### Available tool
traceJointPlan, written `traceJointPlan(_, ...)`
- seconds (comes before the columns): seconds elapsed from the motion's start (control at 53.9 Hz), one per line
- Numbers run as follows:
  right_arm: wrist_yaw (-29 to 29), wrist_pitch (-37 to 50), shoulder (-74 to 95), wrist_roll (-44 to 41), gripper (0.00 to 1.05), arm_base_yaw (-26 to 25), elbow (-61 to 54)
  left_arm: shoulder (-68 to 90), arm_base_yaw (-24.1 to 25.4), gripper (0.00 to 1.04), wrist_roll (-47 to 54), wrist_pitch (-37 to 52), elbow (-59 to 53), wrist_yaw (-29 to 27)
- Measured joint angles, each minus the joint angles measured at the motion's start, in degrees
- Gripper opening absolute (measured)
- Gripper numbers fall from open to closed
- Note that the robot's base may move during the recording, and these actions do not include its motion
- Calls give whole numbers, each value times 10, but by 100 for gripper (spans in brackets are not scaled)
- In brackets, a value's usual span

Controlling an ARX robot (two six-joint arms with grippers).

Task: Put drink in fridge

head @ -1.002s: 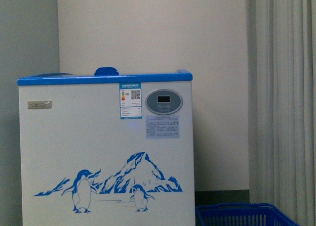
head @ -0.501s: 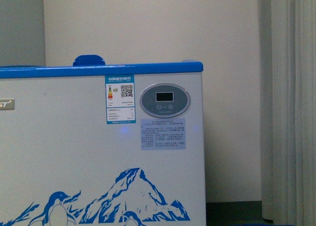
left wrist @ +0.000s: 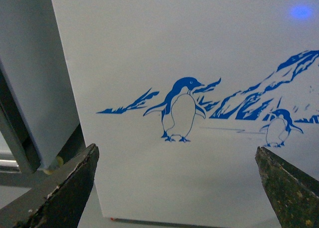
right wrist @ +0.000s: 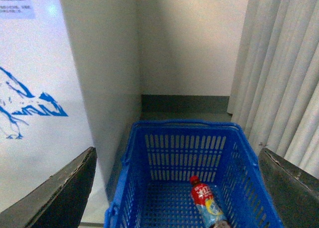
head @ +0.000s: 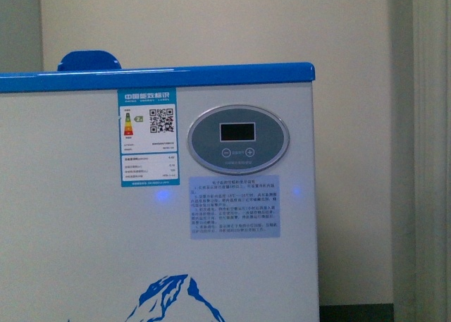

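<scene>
Lying in basket (right wrist: 184, 123), drink (right wrist: 204, 200) well below wide-spread right gripper (right wrist: 175, 152).

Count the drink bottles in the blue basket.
1: the drink lies flat in the blue basket; the basket's near end is out of frame, so more may be hidden.

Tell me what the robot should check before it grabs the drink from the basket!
1. Is the bottle found? Ok. It lies on its side in the blue basket.
2. Is the right gripper ready? Ok. It is open and empty, above the basket.
3. Is the left gripper free? Ok. It is open and empty, facing the fridge front.
4. Is the bottle held? Not ok. Nothing grips it yet.
5. Is the fridge lid open? Cannot tell. The front view shows the blue rim but not the top.
</scene>
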Motion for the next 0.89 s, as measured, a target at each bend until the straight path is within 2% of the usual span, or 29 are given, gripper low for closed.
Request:
traceJointPlan(0.26,0,0,1,0,97,0,0,0,0,97,0,0,0,0)
traceJointPlan(0.278,8,-5,5,1,97,3,1,0,0,97,0,0,0,0)
traceJointPlan(0.353,122,-64,88,20,97,17,37,0,0,97,0,0,0,0)
traceJointPlan(0.39,128,-54,136,21,97,3,48,0,0,97,0,0,0,0)
traceJointPlan(0.464,108,-8,227,17,97,-28,64,1,0,97,0,0,0,0)
traceJointPlan(0.538,58,89,381,-3,97,-81,98,0,0,97,0,0,0,0)
traceJointPlan(0.631,25,168,522,-32,97,-114,143,0,0,97,0,0,0,0)
traceJointPlan(0.668,-5,201,621,-57,97,-129,180,0,0,97,0,0,0,0)
traceJointPlan(0.742,-25,229,795,-96,97,-146,251,0,0,97,0,0,0,0)
traceJointPlan(0.891,-49,210,1056,-141,97,-148,377,0,0,97,0,0,0,0)
